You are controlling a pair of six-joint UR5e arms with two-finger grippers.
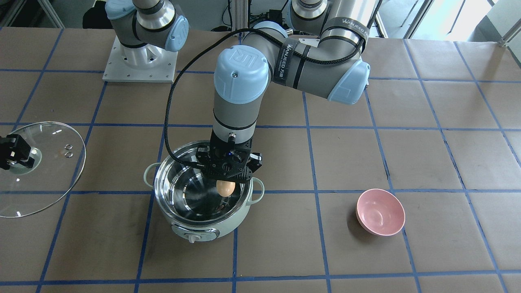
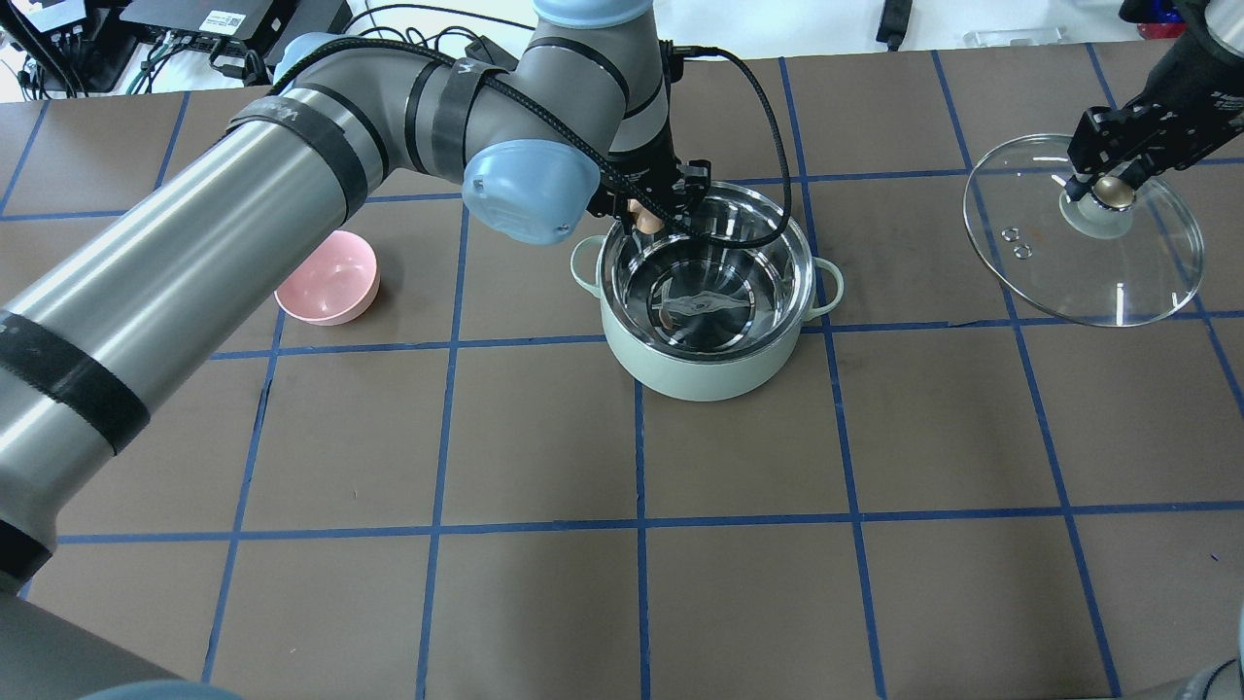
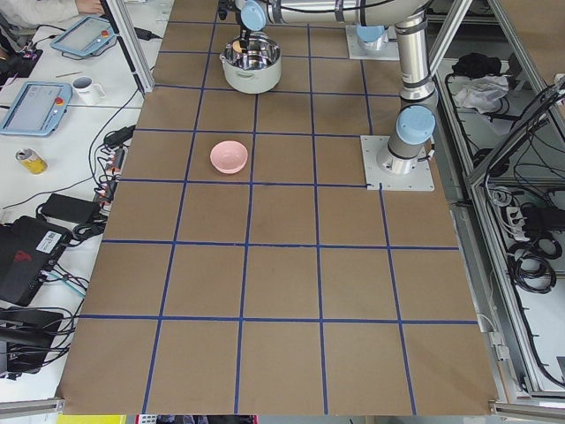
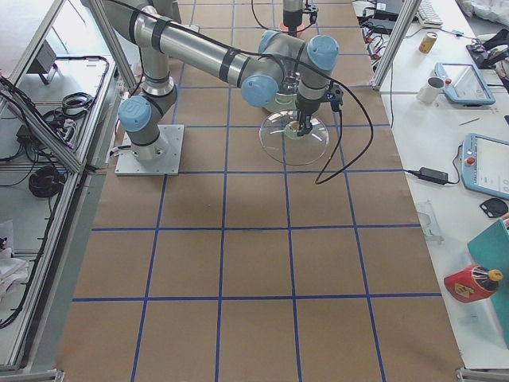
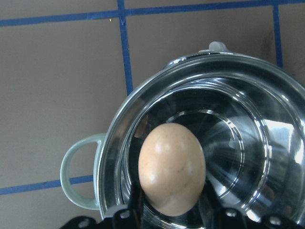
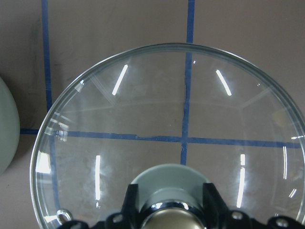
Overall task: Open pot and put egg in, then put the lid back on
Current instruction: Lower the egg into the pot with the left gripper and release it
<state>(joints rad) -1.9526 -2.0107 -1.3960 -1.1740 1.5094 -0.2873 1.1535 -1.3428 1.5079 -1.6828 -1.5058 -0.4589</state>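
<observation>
Egg step is the one in hand. The left gripper has its two fingers pinched on the egg. It holds the egg over the open pot, just inside the rim at about 10 o'clock in the overhead view. The egg hangs above the shiny steel bottom and does not touch it.

The lid is off, well apart from the pot, out at about 3 o'clock. The right gripper is clamped on its gold knob. The glass edge does not rest on the table. A pink bowl sits at 9 o'clock from the pot, with nothing in it.

I think the next move is to go down slowly, deep into the pot. The fingers should open only when the egg is very close to the bottom. If it drops from high up, it could crack. After that, the lid can go back on.
</observation>
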